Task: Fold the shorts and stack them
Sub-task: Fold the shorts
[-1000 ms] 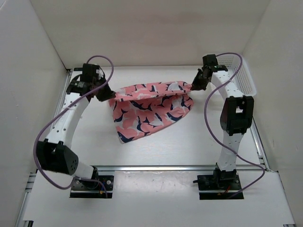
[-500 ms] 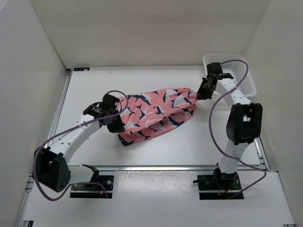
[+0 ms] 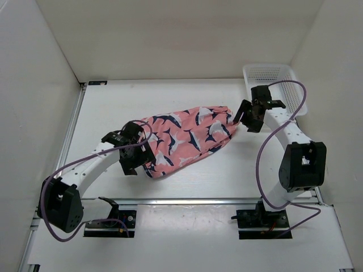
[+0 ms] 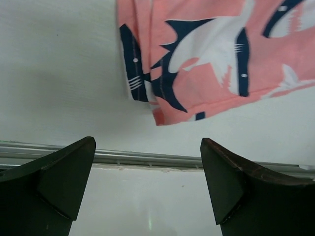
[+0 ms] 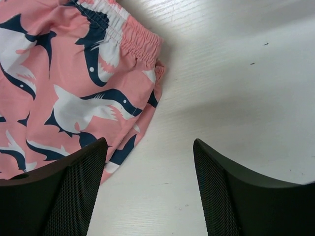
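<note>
The salmon-pink shorts (image 3: 184,137) with navy-and-white sharks lie folded on the table, slanting from near left to far right. My left gripper (image 3: 135,160) hovers open at their near-left end. In the left wrist view the shorts' hem corner (image 4: 197,59) lies flat beyond the spread fingers (image 4: 59,182), nothing between them. My right gripper (image 3: 248,118) is open just off the far-right end. The right wrist view shows the elastic waistband corner (image 5: 140,44) lying on the table, with the left finger (image 5: 59,191) over the fabric edge, nothing gripped.
A white mesh basket (image 3: 286,85) stands in the far-right corner, just behind the right arm. White walls close in the table on three sides. A metal rail (image 3: 198,199) runs along the near edge, visible as the rail (image 4: 147,158) close under the left gripper.
Both grippers opened and let go of the shorts. The arms carried the fabric toward the near edge first, and it now lies flat in a folded band.
</note>
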Tool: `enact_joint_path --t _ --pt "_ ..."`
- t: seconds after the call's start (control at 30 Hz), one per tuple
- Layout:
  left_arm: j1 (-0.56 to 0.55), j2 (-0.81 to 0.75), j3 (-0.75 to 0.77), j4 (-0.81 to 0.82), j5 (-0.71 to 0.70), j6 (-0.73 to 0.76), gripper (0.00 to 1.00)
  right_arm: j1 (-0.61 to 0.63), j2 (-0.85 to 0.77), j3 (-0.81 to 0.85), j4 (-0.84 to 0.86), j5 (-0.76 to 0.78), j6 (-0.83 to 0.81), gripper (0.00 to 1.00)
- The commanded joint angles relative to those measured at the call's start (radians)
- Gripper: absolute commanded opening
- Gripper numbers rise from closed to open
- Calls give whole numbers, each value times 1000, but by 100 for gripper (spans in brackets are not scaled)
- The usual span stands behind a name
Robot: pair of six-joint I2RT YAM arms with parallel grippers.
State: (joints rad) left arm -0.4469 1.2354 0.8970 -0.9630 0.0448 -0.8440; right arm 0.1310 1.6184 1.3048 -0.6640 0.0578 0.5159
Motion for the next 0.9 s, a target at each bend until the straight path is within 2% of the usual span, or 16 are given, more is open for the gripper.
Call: enact_joint_path --t 0.0,0.2,0.33,0.43,0.47,0.6,0.7,0.87 --pt "4 33 -47 64 23 -46 99 -17 35 -41 73 -56 33 75" --pt "-6 168 -58 182 32 -72 100 -18 132 -41 177 -148 88 75" --pt "-6 289 -37 210 18 -72 83 -18 198 -9 187 -161 98 75" --pt "42 367 19 210 0 -4 39 -5 231 1 199 -151 107 75" --pt "63 389 31 210 -11 9 10 -5 232 1 199 -138 107 74" --pt "187 389 77 159 -48 48 10 5 195 -61 199 -115 107 75" --pt "223 375 101 159 -48 69 10 5 173 -99 240 -151 107 84" --pt "234 430 163 150 -48 103 10 15 218 -99 276 -202 128 85"
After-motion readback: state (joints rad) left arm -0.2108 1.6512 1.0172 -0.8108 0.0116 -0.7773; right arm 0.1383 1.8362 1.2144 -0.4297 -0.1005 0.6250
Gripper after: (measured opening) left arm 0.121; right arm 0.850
